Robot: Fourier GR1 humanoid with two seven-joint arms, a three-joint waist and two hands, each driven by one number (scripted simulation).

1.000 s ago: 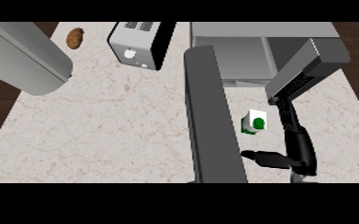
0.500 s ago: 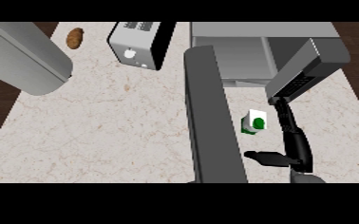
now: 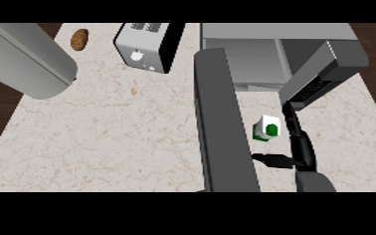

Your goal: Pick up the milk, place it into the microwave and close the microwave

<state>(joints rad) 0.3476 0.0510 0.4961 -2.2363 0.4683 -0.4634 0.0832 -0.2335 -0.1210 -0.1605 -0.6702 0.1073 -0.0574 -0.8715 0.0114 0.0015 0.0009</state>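
A: Where is the milk carton (image 3: 266, 128) now?

B: It stands on the marble counter (image 3: 125, 129), in front of the microwave (image 3: 275, 55) and just right of the microwave door (image 3: 220, 124). The door is swung open and reaches from the microwave toward the lower edge of the view. The carton is white with a green round mark, and it looks a little tilted.

A: Is it inside the microwave?

B: No. It is outside, on the counter, near the opening but not in it.

A: And the right hand (image 3: 297, 144)?

B: It is just right of the carton and below it. The fingers are stretched out and spread wide: long fingers point up toward the microwave, beside the carton, and the thumb points toward the door under the carton. It holds nothing. I cannot tell if one finger touches the carton's side.

A: The left hand?

B: I see only a tall grey object (image 3: 33, 59) far left of the microwave. The hand does not show.

A: What else is there?

B: A toaster (image 3: 149, 46) is just left of the microwave, and a potato (image 3: 79, 39) lies further left.
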